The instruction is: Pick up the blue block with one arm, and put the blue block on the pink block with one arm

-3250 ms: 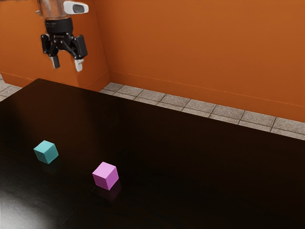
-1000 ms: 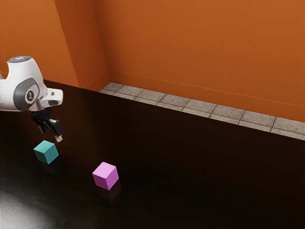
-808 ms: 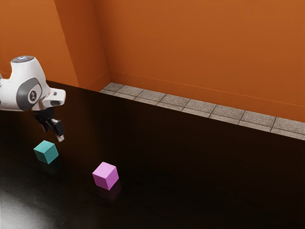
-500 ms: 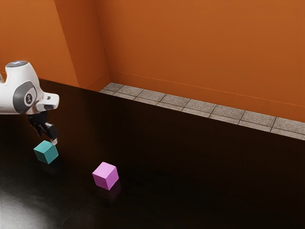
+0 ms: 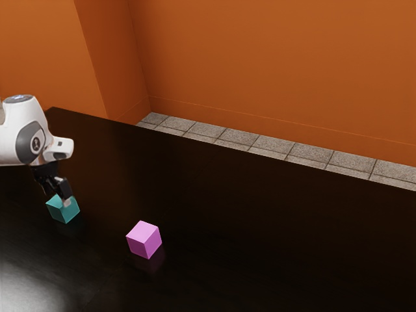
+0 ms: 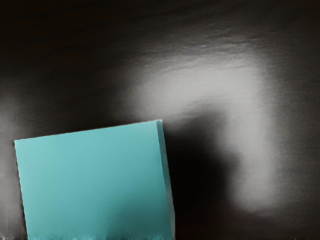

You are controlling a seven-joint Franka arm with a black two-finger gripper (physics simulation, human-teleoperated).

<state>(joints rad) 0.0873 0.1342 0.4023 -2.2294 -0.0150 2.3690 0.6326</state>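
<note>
Look first at the blue block (image 5: 65, 211): flat on the black table (image 5: 260, 227), not lifted yet. Right on top of the blue block, find the gripper (image 5: 60, 190), touching its top or very nearly. Half a second ago, hung higher above the blue block and a little toward the exterior view's right; now down low and slid over. In the wrist view, see the blue block (image 6: 95, 180) big and close, just under the hand. Gripper spread, pressed together or pinching? Cannot tell. Looks like time to grab next, then lift.

Toward the exterior view's right of the blue block, nearer the camera and well apart, spot the pink block (image 5: 143, 239), bare on top. Far behind the blue block, an orange wall (image 5: 260, 65) and a strip of grey tiles (image 5: 292, 151).
</note>
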